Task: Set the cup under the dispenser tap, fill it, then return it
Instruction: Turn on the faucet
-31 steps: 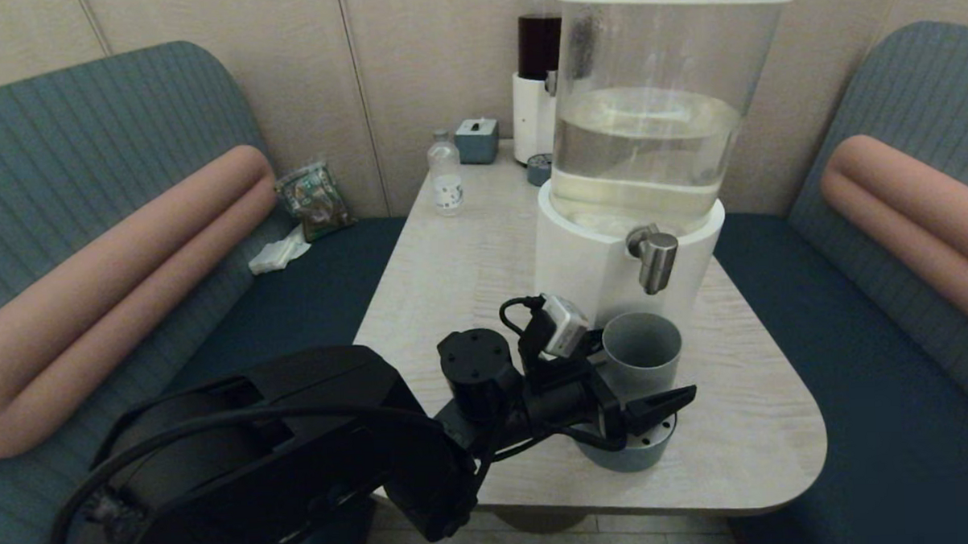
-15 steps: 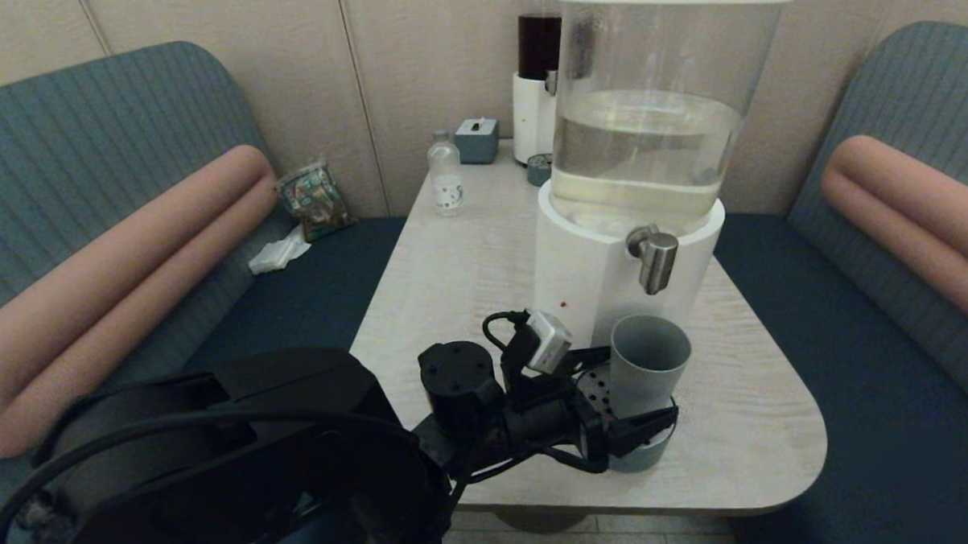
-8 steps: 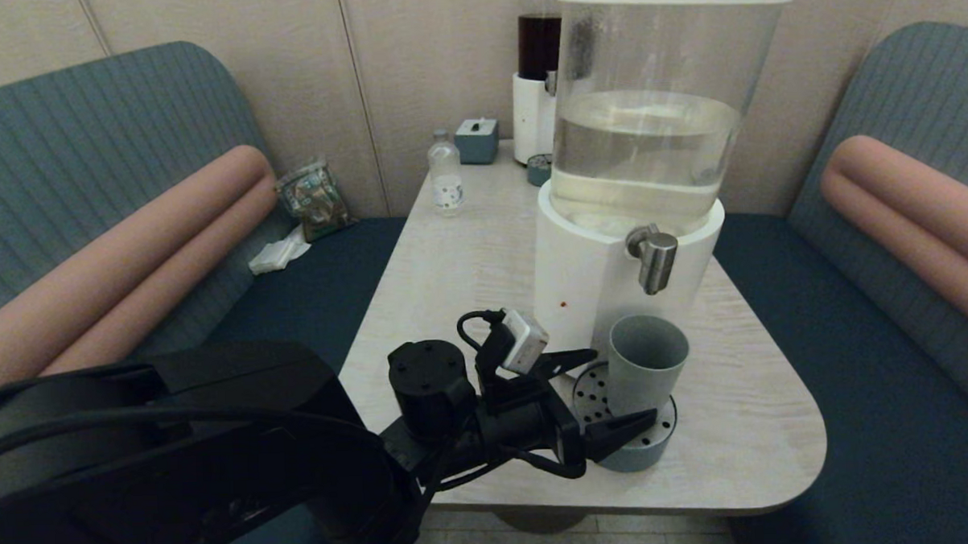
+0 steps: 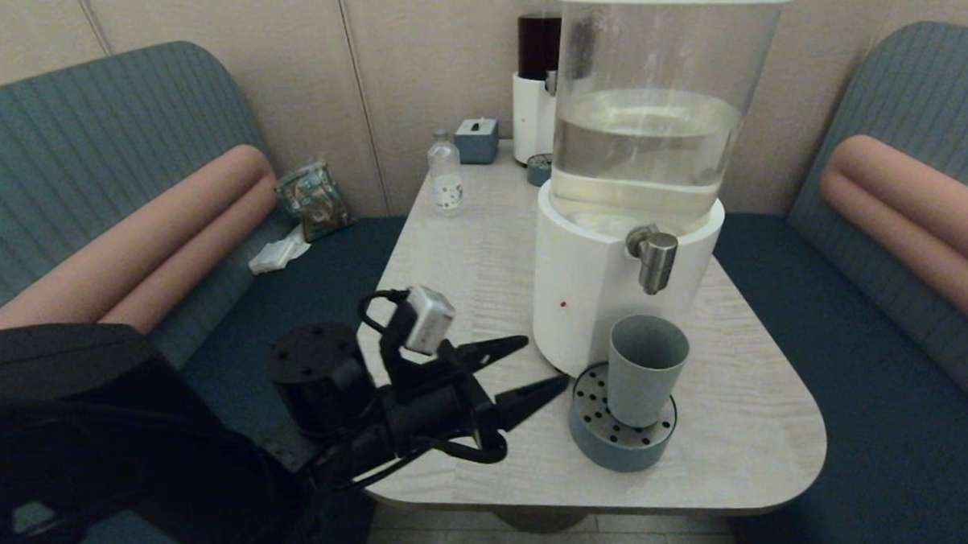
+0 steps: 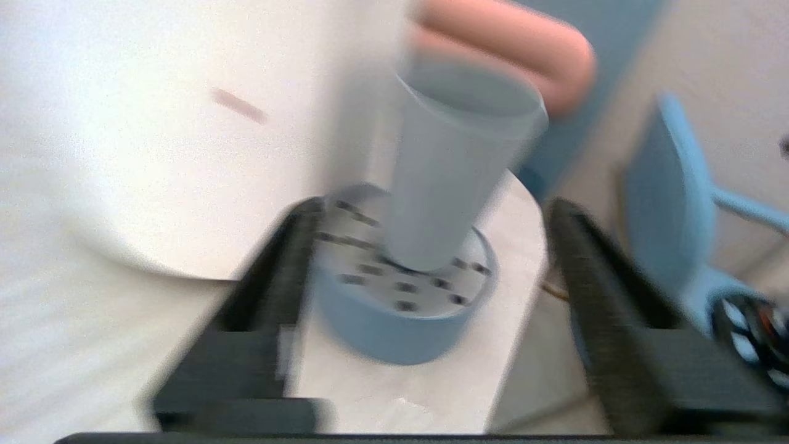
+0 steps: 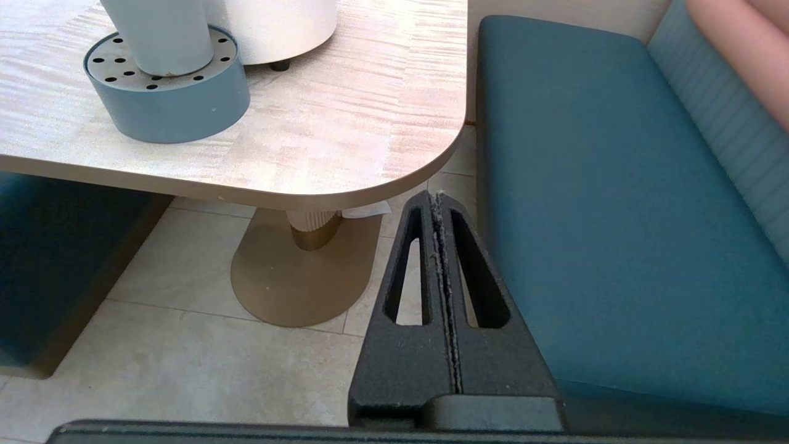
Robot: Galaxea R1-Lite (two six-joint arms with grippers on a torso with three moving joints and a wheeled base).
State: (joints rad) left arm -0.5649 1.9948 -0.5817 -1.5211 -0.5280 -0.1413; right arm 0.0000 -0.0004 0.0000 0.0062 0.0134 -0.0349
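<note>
The grey-green cup (image 4: pixel 645 368) stands upright on the round grey-blue perforated drip tray (image 4: pixel 623 448), right below the brushed-steel dispenser tap (image 4: pixel 657 260) of the big white-based dispenser (image 4: pixel 613 275). My left gripper (image 4: pixel 546 361) is open and empty, a short way to the left of the tray, apart from the cup. In the left wrist view the cup (image 5: pixel 459 163) and tray (image 5: pixel 394 308) lie ahead between the spread fingers (image 5: pixel 592 259). My right gripper (image 6: pixel 436 197) is shut and empty, parked low beside the table over the floor; the cup (image 6: pixel 161 34) shows there too.
A narrower dispenser with dark liquid (image 4: pixel 538 69), a small bottle (image 4: pixel 446 177) and a small grey box (image 4: pixel 477 139) stand at the far end of the table (image 4: pixel 468 264). Blue bench seats (image 6: pixel 604 203) flank the table on both sides.
My left gripper has let go of the cup and drawn back to the left, off the tray. The cup stays standing on the drip tray under the tap.
</note>
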